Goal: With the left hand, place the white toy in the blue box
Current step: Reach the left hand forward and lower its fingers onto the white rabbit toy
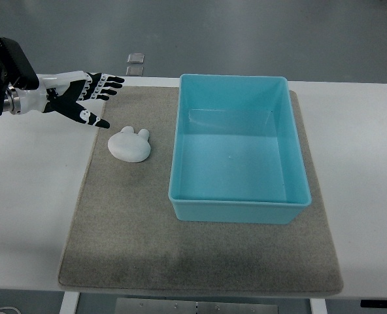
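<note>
A white toy (130, 144) with two small ears lies on the grey mat, just left of the blue box (236, 208). The box is an open light-blue tub with nothing in it. My left hand (92, 98) reaches in from the upper left, black and white fingers spread and holding nothing. It hovers above and to the left of the toy, a short gap away, thumb pointing toward it. The right arm does not show.
A grey mat (128, 235) covers the middle of the white table (30, 196). Two small square plates (135, 63) lie on the floor beyond the table's far edge. The mat's front half lies bare.
</note>
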